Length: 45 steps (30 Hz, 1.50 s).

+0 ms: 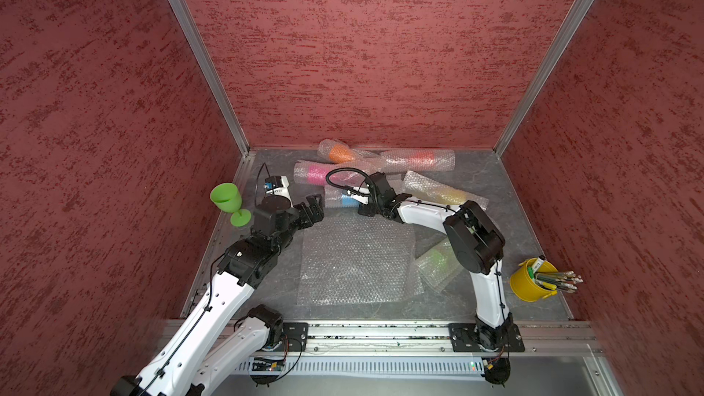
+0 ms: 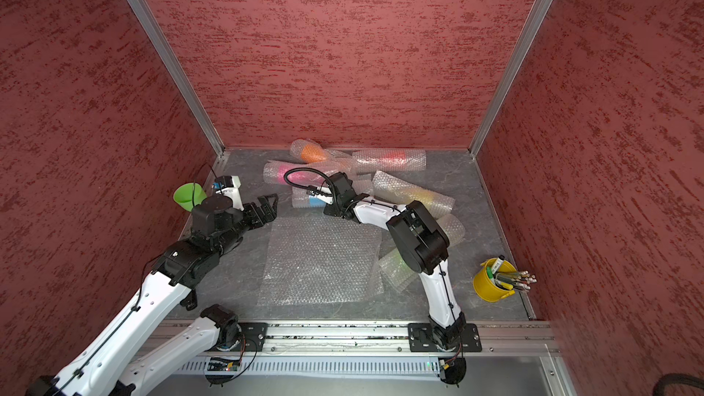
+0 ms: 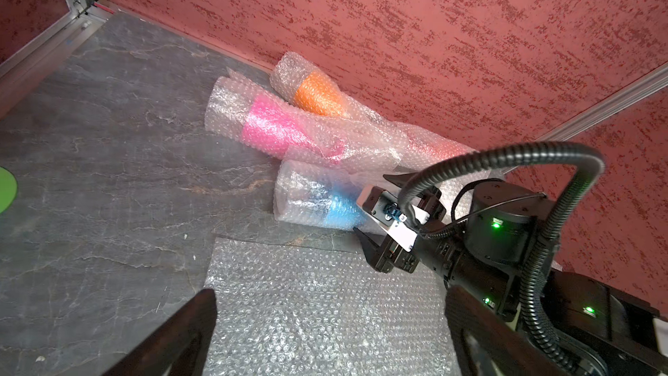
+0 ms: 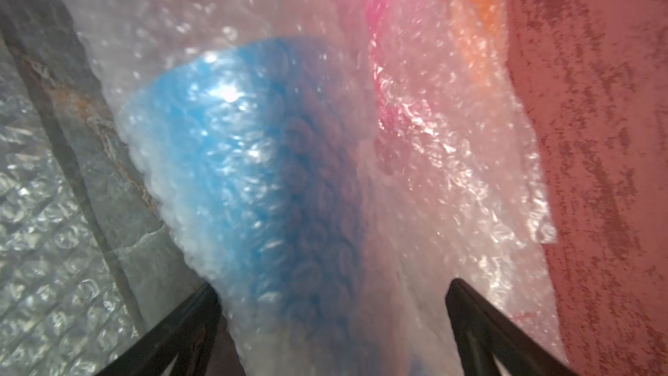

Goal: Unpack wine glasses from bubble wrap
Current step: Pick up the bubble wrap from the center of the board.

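Note:
An unwrapped green wine glass stands upright by the left wall. Bubble wrap rolls lie at the back, holding an orange, a red, a pink, a blue and a yellow glass. Another roll with a green glass lies under the right arm. A flat bubble wrap sheet is spread in the middle. My right gripper is open, its fingers on either side of the blue roll's middle. My left gripper is open and empty above the sheet's far left corner.
A yellow bucket of pens stands at the front right near the right wall. Red walls close the table on three sides. The rolls at the back overlap one another against the rear wall.

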Tool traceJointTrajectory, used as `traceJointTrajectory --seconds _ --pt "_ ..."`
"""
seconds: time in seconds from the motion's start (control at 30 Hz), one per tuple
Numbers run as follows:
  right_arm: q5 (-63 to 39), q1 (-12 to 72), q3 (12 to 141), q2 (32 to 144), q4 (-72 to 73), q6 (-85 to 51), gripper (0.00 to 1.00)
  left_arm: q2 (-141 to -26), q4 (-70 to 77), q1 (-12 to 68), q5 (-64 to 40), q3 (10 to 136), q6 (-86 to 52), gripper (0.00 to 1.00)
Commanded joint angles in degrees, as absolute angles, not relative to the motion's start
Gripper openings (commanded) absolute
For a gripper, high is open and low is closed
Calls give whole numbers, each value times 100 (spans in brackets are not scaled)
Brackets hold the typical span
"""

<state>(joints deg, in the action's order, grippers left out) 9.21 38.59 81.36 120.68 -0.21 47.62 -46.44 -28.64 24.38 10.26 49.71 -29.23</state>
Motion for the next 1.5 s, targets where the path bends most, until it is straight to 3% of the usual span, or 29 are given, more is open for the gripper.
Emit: traceJointTrajectory --seconds 0.0,0.27,0.53,0.87,1.03,1.23,1.47 --pt "775 3902 8039 12171 45 4866 98 -4647 -2662 2408 935 5029 -2877 100" --pt "1132 3911 7971 12300 749 4972 84 -4662 -2698 2408 1093 5049 -2839 99" --pt "1228 3929 6895 11486 2363 5347 76 -4675 -2697 2364 1140 5053 -2830 99" --pt "1384 3920 6329 10647 3011 5208 69 -4637 -2681 2179 1187 5002 -2883 99" --pt "1602 3906 6433 9950 3071 4035 67 -4689 -2665 1944 1066 4994 -3031 99" --pt "1501 3911 7386 9095 1072 1263 67 -4687 -2544 1870 853 4953 -3053 99" --pt "464 3902 7134 7825 -129 -646 63 -4764 -2555 1802 734 4955 -3132 99"
